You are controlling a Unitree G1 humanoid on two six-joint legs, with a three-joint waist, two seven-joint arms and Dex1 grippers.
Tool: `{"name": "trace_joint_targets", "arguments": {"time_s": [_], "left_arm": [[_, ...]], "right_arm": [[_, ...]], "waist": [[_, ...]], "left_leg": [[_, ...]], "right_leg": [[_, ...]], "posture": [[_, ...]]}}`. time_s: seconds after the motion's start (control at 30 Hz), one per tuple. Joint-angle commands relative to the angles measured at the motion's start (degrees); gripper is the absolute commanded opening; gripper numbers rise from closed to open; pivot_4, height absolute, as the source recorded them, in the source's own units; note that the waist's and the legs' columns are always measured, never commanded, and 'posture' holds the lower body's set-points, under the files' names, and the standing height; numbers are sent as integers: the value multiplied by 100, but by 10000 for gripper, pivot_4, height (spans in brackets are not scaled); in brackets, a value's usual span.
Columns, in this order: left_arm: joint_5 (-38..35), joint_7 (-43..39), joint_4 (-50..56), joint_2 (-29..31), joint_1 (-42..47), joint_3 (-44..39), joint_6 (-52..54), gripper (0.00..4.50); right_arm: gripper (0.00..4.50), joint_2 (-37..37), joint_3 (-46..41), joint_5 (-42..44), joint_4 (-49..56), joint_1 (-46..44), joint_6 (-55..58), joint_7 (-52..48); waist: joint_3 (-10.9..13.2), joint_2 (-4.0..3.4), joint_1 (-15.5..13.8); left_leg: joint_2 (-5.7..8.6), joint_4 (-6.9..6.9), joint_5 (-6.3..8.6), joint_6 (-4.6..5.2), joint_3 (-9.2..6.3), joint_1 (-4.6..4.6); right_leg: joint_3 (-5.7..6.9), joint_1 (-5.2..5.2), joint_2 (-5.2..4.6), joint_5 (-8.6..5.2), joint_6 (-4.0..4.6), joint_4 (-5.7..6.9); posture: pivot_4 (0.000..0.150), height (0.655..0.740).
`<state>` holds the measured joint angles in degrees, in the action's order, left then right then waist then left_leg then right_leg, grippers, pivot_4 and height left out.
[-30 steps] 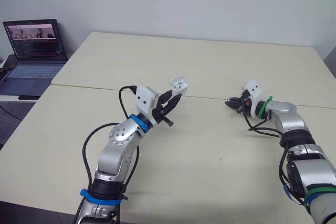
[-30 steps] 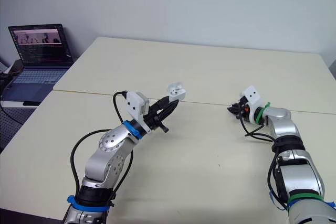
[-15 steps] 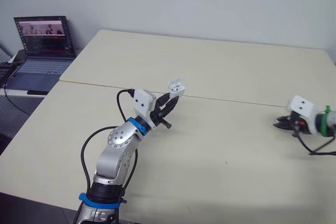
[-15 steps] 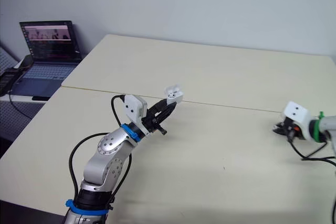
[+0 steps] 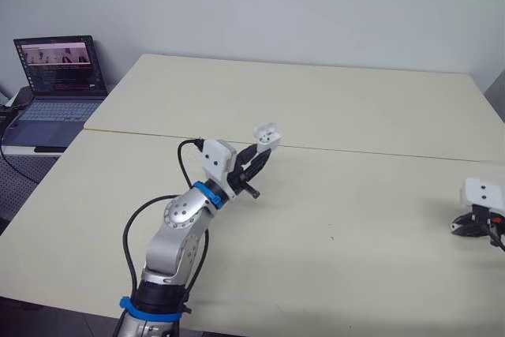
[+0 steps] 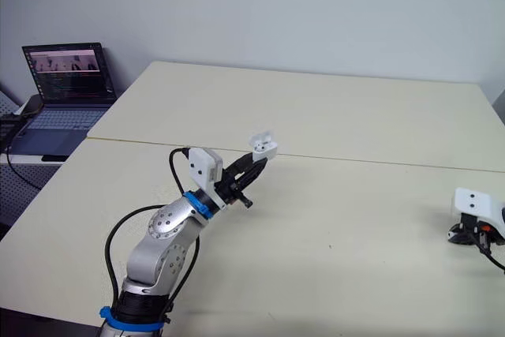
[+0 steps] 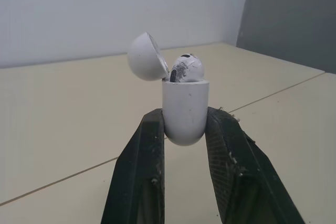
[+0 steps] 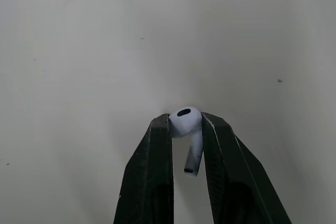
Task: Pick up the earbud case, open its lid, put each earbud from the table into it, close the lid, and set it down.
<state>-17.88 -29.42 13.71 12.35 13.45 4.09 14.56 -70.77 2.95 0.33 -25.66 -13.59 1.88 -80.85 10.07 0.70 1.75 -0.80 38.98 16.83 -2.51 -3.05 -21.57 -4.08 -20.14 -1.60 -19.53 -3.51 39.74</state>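
Above the table (image 5: 331, 108), around 11 o'clock from its middle and over the seam, the left gripper (image 5: 263, 150) clamps the white earbud case (image 7: 185, 108) by its lower body, clear of the surface. Its lid (image 7: 146, 56) is swung back open, and one earbud (image 7: 185, 67) sits inside. Out at 4 o'clock, by the table's right edge, the right gripper (image 5: 460, 227) is low, close to the tabletop, its black fingers pinching the second earbud (image 8: 184, 120) by the head, stem between them. A laptop (image 5: 55, 76) stands open at 10 o'clock, off the table
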Motion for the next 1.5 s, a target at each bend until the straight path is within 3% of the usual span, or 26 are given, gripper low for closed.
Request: {"name": "trace_joint_targets", "arguments": {"time_s": [0.03,0.3,0.47,1.07,1.17,1.27,1.3,1.5], "left_arm": [[-62,40,328,13,-18,-64,-47,7470],[-55,57,314,10,14,-52,-54,7470],[-65,46,279,1,74,-34,-38,7470],[-48,124,329,-52,5,11,-55,7470],[-42,141,327,-58,3,21,-58,7470],[-49,147,322,-58,15,8,-57,7470],[-52,145,318,-55,19,2,-59,7470],[-57,118,282,-46,48,-5,-72,7470]], "right_arm": [[4151,-86,-267,-39,228,162,-123,358],[4151,-114,-465,-166,335,823,-417,880],[20897,-97,-542,-137,506,894,-209,900],[20897,-188,-11,-687,-189,88,-577,717],[15338,-158,36,-730,-247,34,-609,728],[5359,-158,56,-708,-258,35,-606,713],[4057,-152,55,-694,-259,31,-604,711],[4065,-45,-33,-449,-18,50,-519,615]], "waist": [[0,0,1],[2,6,-10],[6,13,-13],[8,15,-13],[9,18,-13],[11,22,-13],[11,22,-12],[12,23,-10]], "left_leg": [[0,0,0,0,0,-1],[-1,0,0,1,-9,-6],[15,0,0,1,-10,-4],[18,-1,0,1,-12,-5],[18,-1,0,1,-13,-5],[18,-1,0,1,-10,-5],[18,-1,0,1,-9,-4],[17,-1,0,2,-10,-4]], "right_leg": [[0,1,-2,2,-3,-5],[7,36,-13,29,-31,-77],[10,45,-34,32,-36,-82],[14,45,-39,32,-36,-83],[14,45,-39,32,-36,-84],[12,46,-40,32,-37,-84],[11,46,-40,33,-39,-84],[13,46,-40,34,-40,-84]], "posture": [[1500,7400],[1500,7400],[1500,7400],[1500,7400],[1500,7400],[1500,7400],[1500,7400],[1500,7400]]}}
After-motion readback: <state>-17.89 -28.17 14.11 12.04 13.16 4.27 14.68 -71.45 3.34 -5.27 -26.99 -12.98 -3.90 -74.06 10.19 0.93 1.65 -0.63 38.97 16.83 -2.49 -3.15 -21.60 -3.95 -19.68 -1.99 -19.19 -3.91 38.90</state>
